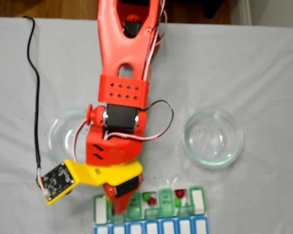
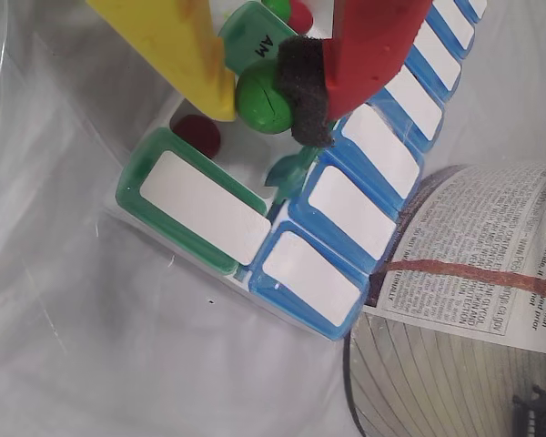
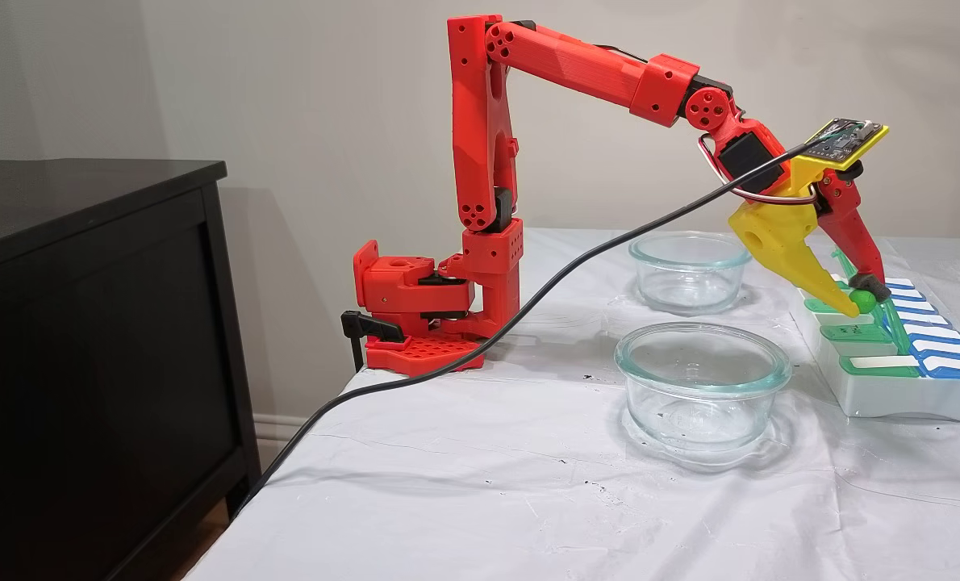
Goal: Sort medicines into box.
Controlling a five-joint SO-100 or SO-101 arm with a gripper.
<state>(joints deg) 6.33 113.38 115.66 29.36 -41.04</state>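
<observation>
My gripper (image 2: 266, 107) is shut on a green ball (image 2: 262, 96), pinched between the yellow finger (image 2: 187, 64) and the red finger's black foam pad (image 2: 305, 86). It hangs just above an open compartment of the pill box (image 2: 196, 202), near the box's end. A dark red ball (image 2: 197, 134) lies in that compartment. In a fixed view from the side, the gripper (image 3: 861, 300) and green ball (image 3: 862, 299) sit low over the box (image 3: 891, 395). From above, further red and green balls (image 1: 152, 200) lie in open compartments of the box (image 1: 198, 200).
Two clear glass dishes stand between the arm's base and the box, one (image 1: 234, 127) to the right and one (image 1: 53, 134) partly under the arm. A black cable (image 3: 528, 311) crosses the white cloth. A black cabinet (image 3: 85, 339) stands off the table. Printed paper (image 2: 473, 264) lies beside the box.
</observation>
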